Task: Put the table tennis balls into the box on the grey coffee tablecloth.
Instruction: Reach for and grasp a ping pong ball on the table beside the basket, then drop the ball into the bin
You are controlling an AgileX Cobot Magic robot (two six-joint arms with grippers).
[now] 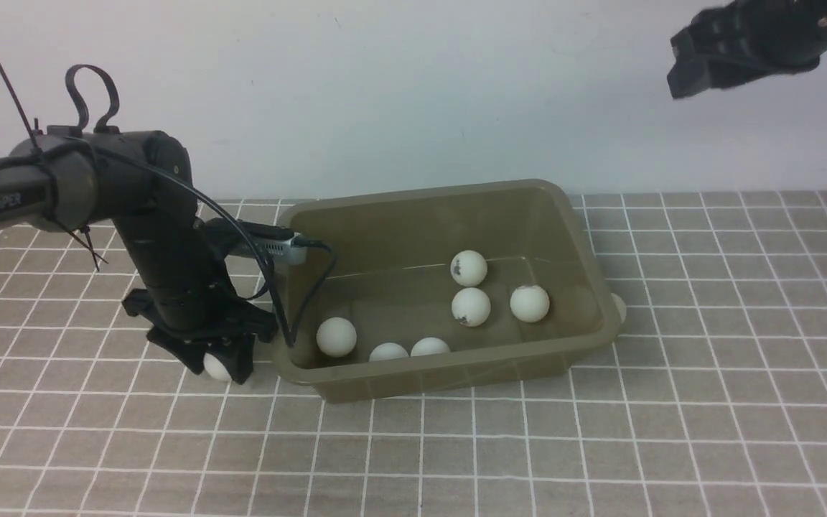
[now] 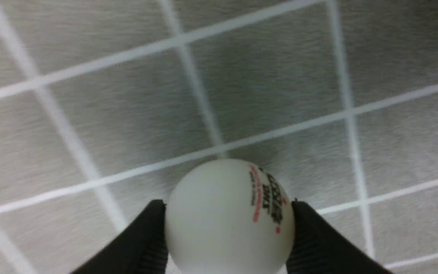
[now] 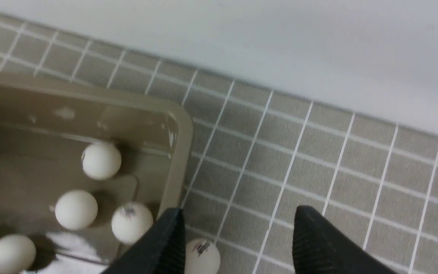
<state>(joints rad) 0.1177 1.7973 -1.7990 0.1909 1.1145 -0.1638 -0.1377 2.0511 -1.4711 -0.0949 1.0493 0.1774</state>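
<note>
On the grey coffee tablecloth [image 1: 672, 431], the box [image 1: 449, 373] holds six table tennis balls [image 1: 469, 306]. Beside its left end the left gripper [image 1: 221, 365] seems clamped on a seventh ball [image 2: 228, 220], which needs lifting in next. The right gripper [image 3: 240, 211] hangs open and empty above the eighth ball [image 3: 202, 258], just outside the box.

You have eight table tennis balls [image 1: 470, 306] in view. Six lie inside the box [image 1: 428, 197]: three along its near wall toward the left, and three grouped toward the far right. One more sits between the two fingers of the left gripper [image 1: 217, 366], on the cloth just left of the box's near left corner. The eighth shows only as a sliver against the outside of the box's right wall. You have one box, one grey coffee tablecloth [image 1: 708, 402], and two grippers counting the right gripper [image 3: 240, 213], each with two fingers.
</note>
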